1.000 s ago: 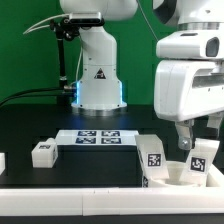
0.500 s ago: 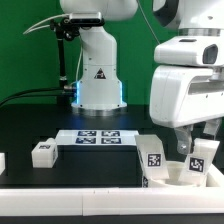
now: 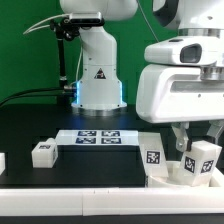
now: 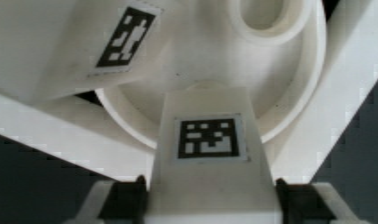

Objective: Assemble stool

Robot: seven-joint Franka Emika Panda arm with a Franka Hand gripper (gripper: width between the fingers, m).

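My gripper (image 3: pixel 196 150) hangs at the exterior view's right, shut on a white stool leg (image 3: pixel 203 158) with a black-and-white tag, held tilted over the round white seat (image 3: pixel 170 172). In the wrist view the leg (image 4: pixel 211 140) runs between my fingers (image 4: pixel 118 200) toward the seat (image 4: pixel 275 60), its far end against the seat's surface near a round socket. A second leg (image 3: pixel 153 152) stands in the seat, and also shows in the wrist view (image 4: pixel 125 38). A third leg (image 3: pixel 42 152) lies on the black table at the exterior view's left.
The marker board (image 3: pixel 98 138) lies flat before the arm's white base (image 3: pixel 98 80). A long white bar (image 3: pixel 70 190) edges the table's front. A small white piece (image 3: pixel 2 160) sits at the exterior view's left edge.
My gripper has moved slightly down and shut on the leg; the leg has turned a little.
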